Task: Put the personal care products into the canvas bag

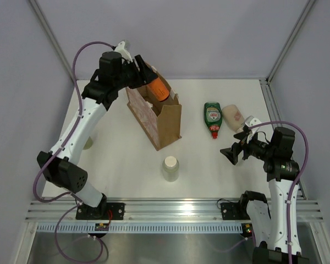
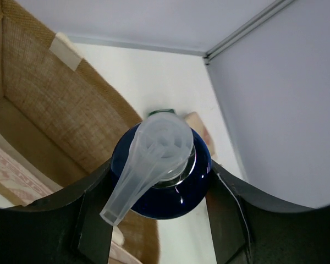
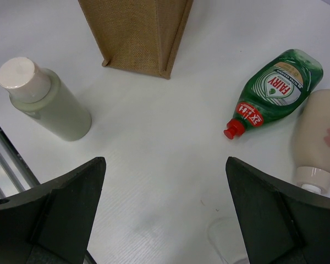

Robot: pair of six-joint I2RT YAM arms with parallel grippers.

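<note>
My left gripper (image 1: 153, 82) is shut on the orange bottle (image 1: 159, 89), holding it tilted over the open top of the canvas bag (image 1: 157, 118). In the left wrist view the bottle's blue cap (image 2: 179, 190) and clear pump sit between the fingers (image 2: 93, 220), with the bag's inside (image 2: 38, 110) below. A green bottle (image 1: 213, 116) (image 3: 275, 91) with a red cap and a peach bottle (image 1: 232, 117) (image 3: 319, 135) lie right of the bag. A cream cylinder (image 1: 171, 168) (image 3: 47, 102) stands in front of it. My right gripper (image 1: 231, 155) (image 3: 165, 214) hangs open, well above bare table, near these bottles.
A pale bottle (image 1: 88, 144) stands at the table's left edge, partly hidden by my left arm. A faint clear shape (image 3: 228, 239) lies on the table under my right gripper. Grey walls and metal frame posts close in the table (image 1: 126, 176).
</note>
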